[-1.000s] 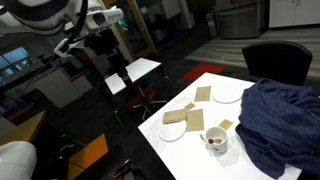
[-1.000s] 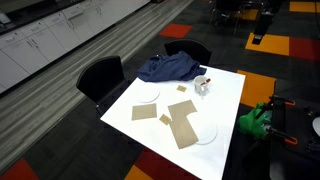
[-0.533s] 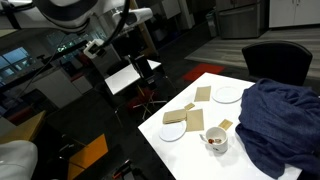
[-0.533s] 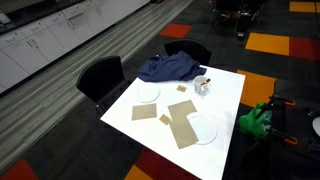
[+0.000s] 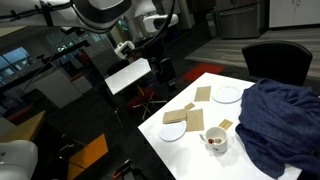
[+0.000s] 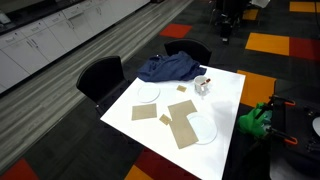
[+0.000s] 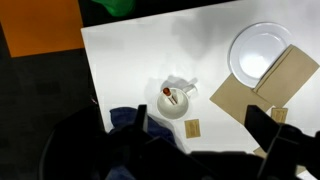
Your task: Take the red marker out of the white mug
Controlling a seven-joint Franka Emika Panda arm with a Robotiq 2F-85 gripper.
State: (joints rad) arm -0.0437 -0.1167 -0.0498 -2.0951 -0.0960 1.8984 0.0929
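The white mug stands on the white table, and the red marker leans inside it. The mug also shows in both exterior views, near the blue cloth. My gripper is open and empty. Its two dark fingers frame the lower part of the wrist view. It hangs high above the table, well apart from the mug. In both exterior views the gripper is off the table's edge, up in the air.
A blue cloth lies beside the mug. Two white plates and several brown cardboard pieces lie on the table. A small brown square lies near the mug. Black chairs stand around. A green object sits beside the table.
The arm has swung across toward the table in both exterior views. The mug, marker and other things on the table have not moved.
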